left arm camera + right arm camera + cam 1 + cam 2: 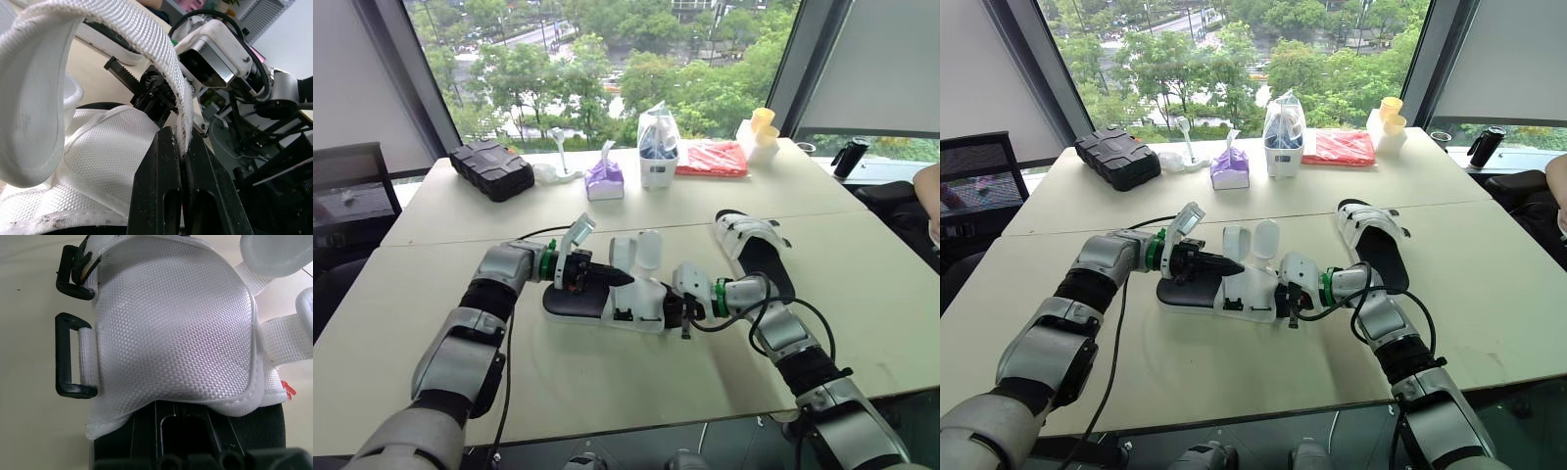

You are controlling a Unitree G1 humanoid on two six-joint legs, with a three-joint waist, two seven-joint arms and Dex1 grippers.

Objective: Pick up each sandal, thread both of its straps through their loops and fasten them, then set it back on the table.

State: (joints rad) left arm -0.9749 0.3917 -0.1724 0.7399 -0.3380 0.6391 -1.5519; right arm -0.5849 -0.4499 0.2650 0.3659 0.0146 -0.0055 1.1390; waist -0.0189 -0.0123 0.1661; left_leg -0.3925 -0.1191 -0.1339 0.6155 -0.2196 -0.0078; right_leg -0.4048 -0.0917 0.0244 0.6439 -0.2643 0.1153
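A black-soled sandal [570, 304] with a white mesh upper [171, 333] lies in the middle of the table, its two white straps [636, 253] standing up loose. My left gripper [622, 278] is shut on the end of one strap [182, 132], which arches back over it. My right gripper [677, 311] holds the sandal at the opposite end, its fingers tucked under the upper's edge. Two black loops [73, 357] sit unthreaded on the side of the upper. The second sandal [756, 250] lies flat to the right, straps closed.
Along the table's far edge stand a black case [491, 168], a purple tissue pack [604, 176], a white bagged container [658, 147], a red packet [713, 159] and yellow cups [762, 125]. A person's arm [928, 191] shows at the right edge.
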